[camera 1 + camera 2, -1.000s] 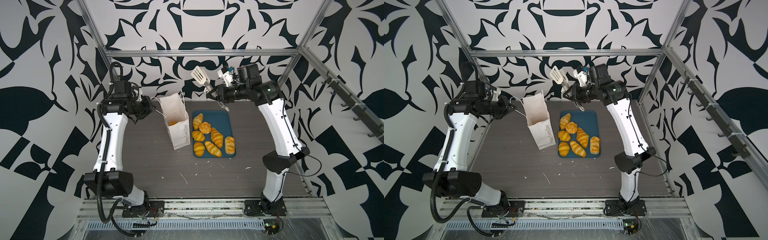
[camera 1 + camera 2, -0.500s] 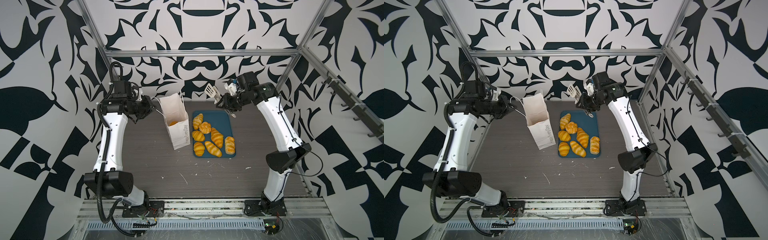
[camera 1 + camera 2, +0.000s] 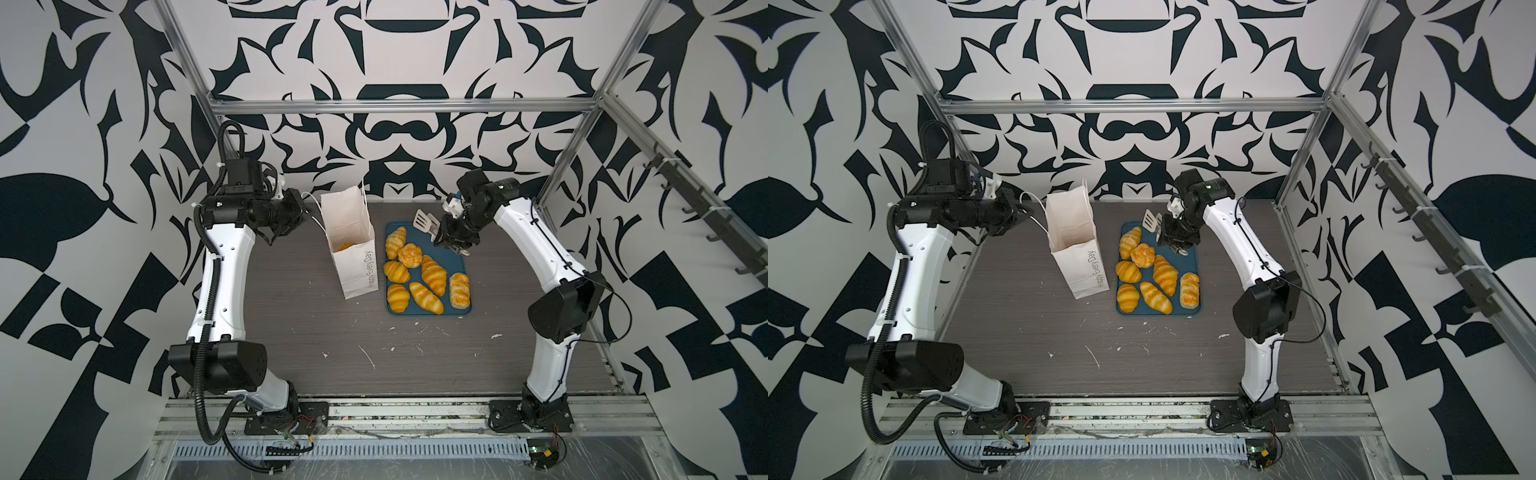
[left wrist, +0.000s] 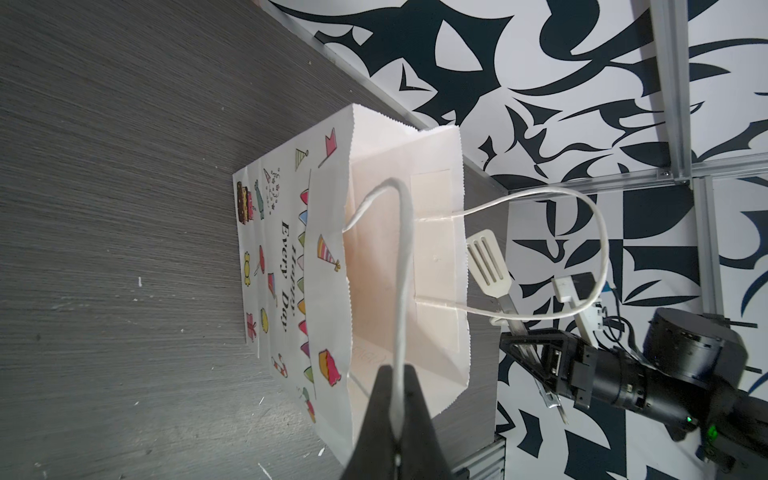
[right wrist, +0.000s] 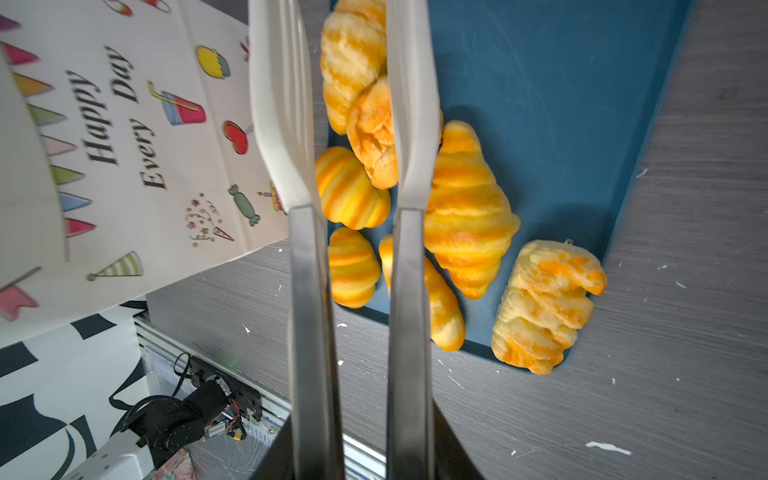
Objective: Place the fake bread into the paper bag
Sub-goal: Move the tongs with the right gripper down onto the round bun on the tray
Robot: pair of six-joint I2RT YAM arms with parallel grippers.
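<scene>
- Glossy striped fake bread (image 3: 433, 274) on blue tray (image 3: 455, 264); plaited loaf (image 3: 459, 289) runs twelve-to-six.
- Matte paper bag (image 3: 353, 266) upright at tray's nine o'clock.
- Left tool (image 4: 399, 374) clamps cord handle (image 4: 401, 270); right tool (image 3: 441, 232) clamps metal tongs (image 5: 311, 311).

Dark grey wood-grain bench (image 3: 291, 332), tall white paper gift bag (image 3: 353, 266) standing upright toward its back, flat blue rectangular tray (image 3: 455, 257) just beside the bag, small white flecks (image 3: 368, 358) scattered toward the front
</scene>
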